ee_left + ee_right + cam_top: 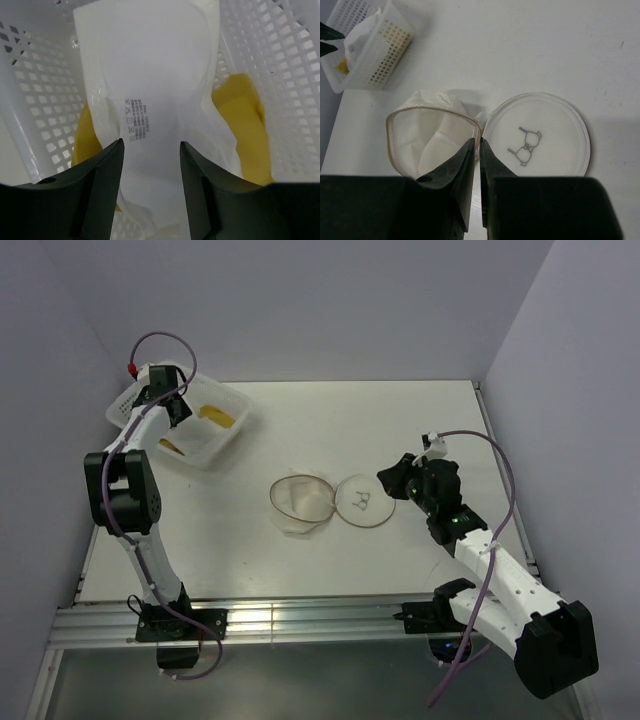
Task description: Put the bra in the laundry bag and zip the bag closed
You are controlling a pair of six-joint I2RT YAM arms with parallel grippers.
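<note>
The left gripper is down inside the white perforated basket with its jaws partly open and nothing clamped between them. The bra, white with a printed care label, lies straight ahead of the jaws and fills the gap between the two fingertips, running on beyond them toward the far wall of the basket. Whether the fingertips touch the fabric cannot be told. Yellow cloth shows on the outer side of each finger, partly tucked under the bra.

The right gripper has its jaws drawn together, with only a thin slit between them and nothing visible in it. In the right wrist view, the laundry bag sits on the table just ahead of the jaws and to their left, its mouth open and its tan hoop rim passing behind the fingertips. Its round lid is flipped open flat just ahead and to the right of the jaws, its small black mark facing up. The fingertips line up with the spot where bag and lid join.
</note>
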